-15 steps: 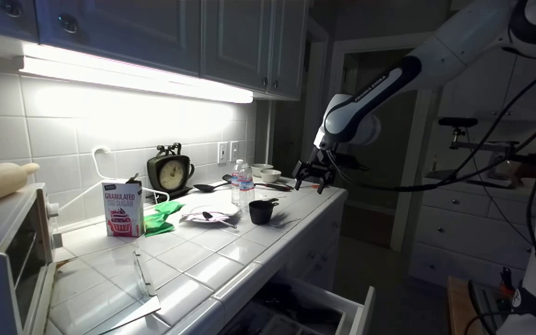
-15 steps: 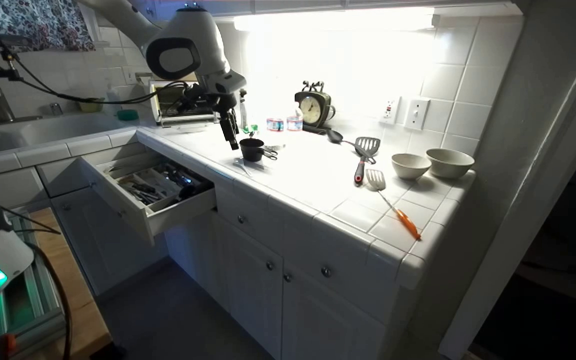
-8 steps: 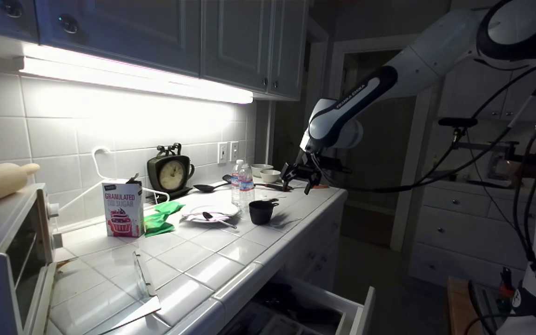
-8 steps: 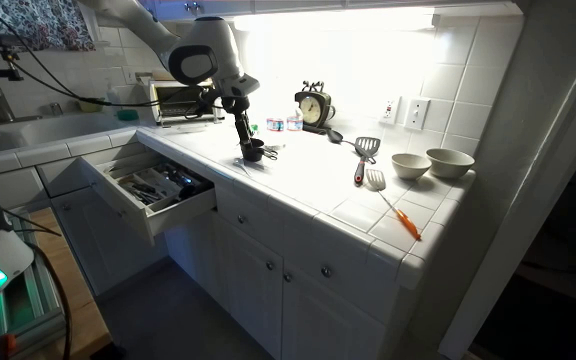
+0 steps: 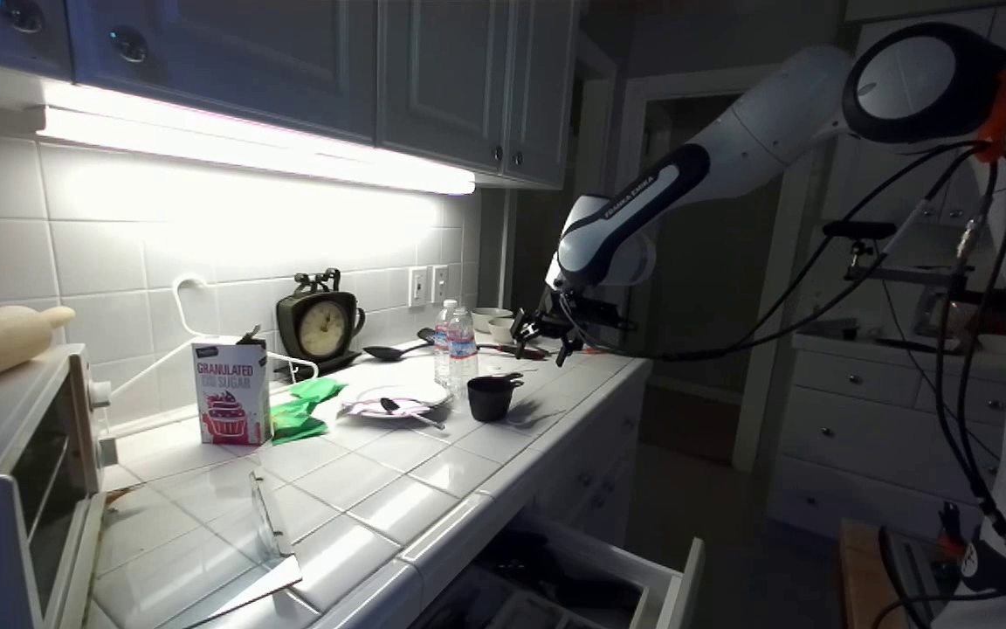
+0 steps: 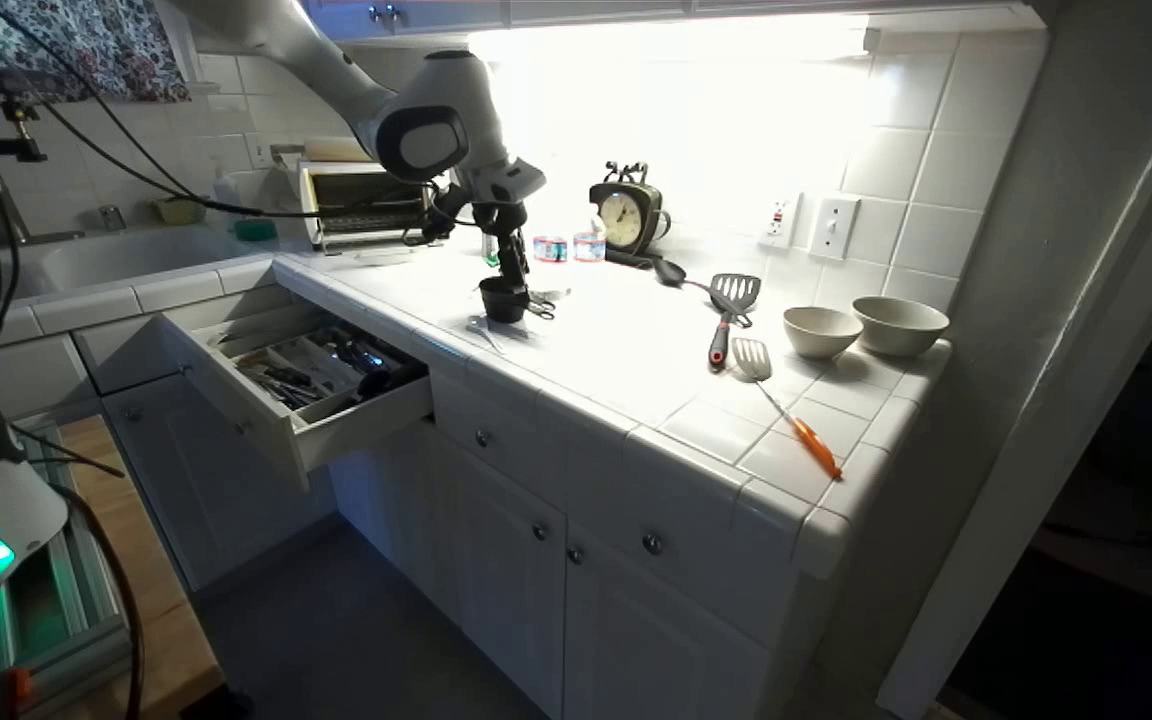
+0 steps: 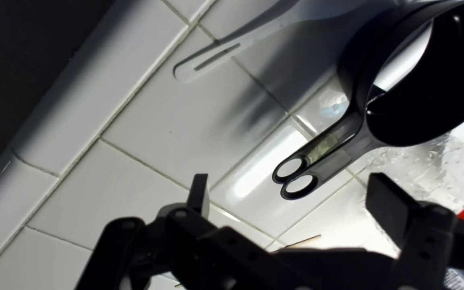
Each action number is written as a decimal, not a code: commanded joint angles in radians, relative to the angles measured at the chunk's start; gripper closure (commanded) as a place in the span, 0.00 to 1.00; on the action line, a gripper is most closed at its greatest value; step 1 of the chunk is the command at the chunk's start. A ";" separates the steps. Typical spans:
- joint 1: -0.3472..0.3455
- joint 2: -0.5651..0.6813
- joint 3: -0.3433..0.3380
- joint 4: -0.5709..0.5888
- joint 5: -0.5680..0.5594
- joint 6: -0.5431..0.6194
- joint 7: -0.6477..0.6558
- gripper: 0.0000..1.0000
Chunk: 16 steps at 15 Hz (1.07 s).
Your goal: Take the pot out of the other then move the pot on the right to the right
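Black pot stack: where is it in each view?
In an exterior view: black pot stack just below picture centre.
In an exterior view: black pot stack left of centre, somewhat above mid-height.
In the wrist view: black pot stack upper right, cut off by the frame.
Shared landmark: gripper, visible in all three.

Two black ring-handled pots, nested, upright on white tiles.

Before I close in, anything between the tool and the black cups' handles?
Nothing visible: in the wrist view the handles of the nested black cups show between the open tool's fingertips. A water bottle stands near the cups, though, and one finger overlaps a bottle there; clearance unclear.
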 commanded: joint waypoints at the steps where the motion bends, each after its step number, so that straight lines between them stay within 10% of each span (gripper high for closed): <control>1: 0.005 0.077 -0.003 0.095 0.048 -0.036 0.065 0.00; 16: 0.040 0.217 0.014 0.263 0.058 -0.088 0.084 0.10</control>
